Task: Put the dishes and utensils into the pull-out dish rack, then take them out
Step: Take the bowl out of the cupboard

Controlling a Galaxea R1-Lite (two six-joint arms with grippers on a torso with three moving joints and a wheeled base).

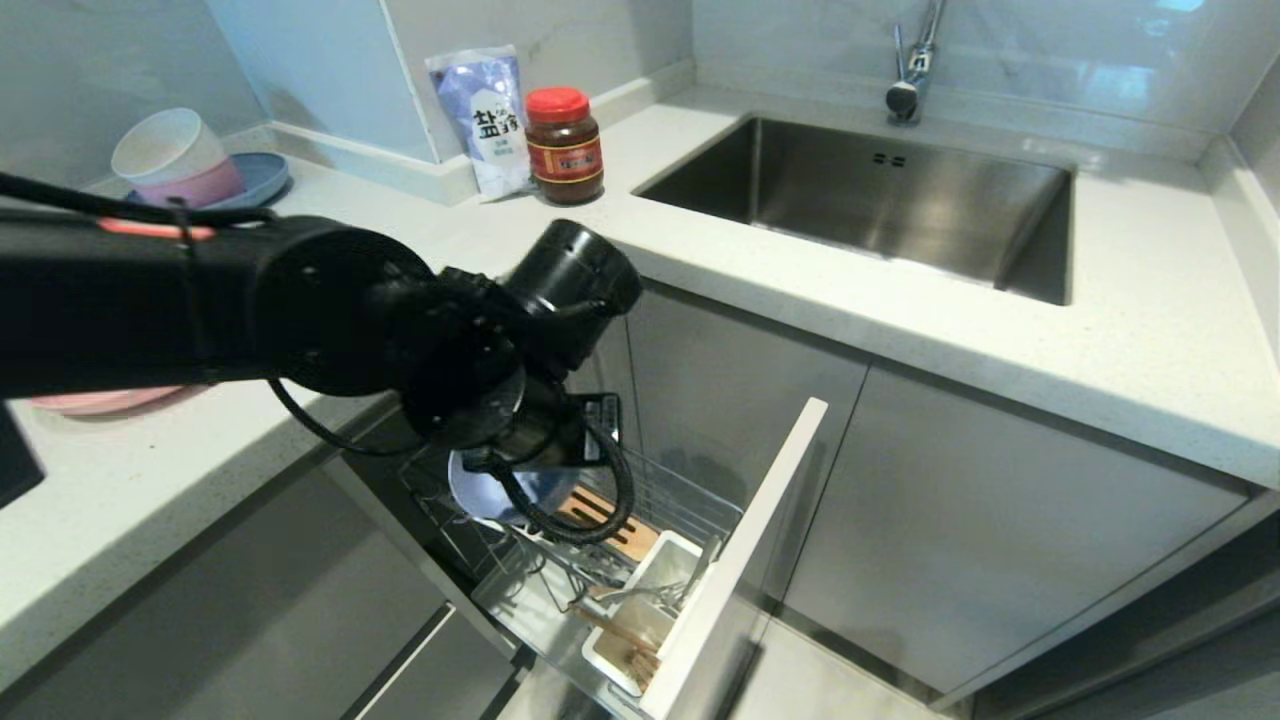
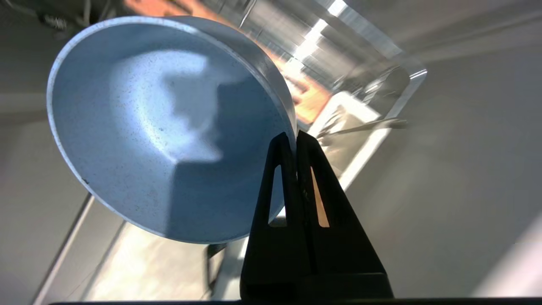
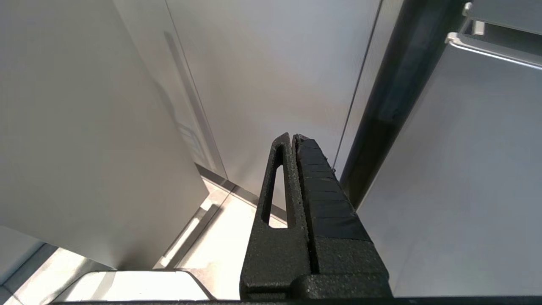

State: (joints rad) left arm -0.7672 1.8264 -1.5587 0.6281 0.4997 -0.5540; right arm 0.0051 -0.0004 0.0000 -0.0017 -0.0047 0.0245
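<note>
My left gripper (image 2: 295, 135) is shut on the rim of the small blue-grey bowl (image 2: 161, 127) and holds it on edge above the pull-out dish rack (image 1: 690, 500). From the head view the bowl (image 1: 490, 495) shows just under my left wrist, over the rack's back part. The slotted wooden bar (image 1: 610, 525) lies beside it. Silver cutlery (image 1: 655, 592) and wooden chopsticks (image 1: 625, 640) sit in the white cutlery box (image 1: 690, 550) behind the pale front panel (image 1: 760, 530). The pink plate (image 1: 100, 400) lies on the counter, mostly hidden by my left arm. My right gripper (image 3: 293, 137) is shut and empty, low beside cabinet doors.
White and pink bowls (image 1: 180, 160) are stacked on a blue plate at the counter's far left. A salt bag (image 1: 485, 120) and a red-lidded jar (image 1: 565, 145) stand by the wall. The steel sink (image 1: 880, 200) with its faucet (image 1: 910, 70) is at the right.
</note>
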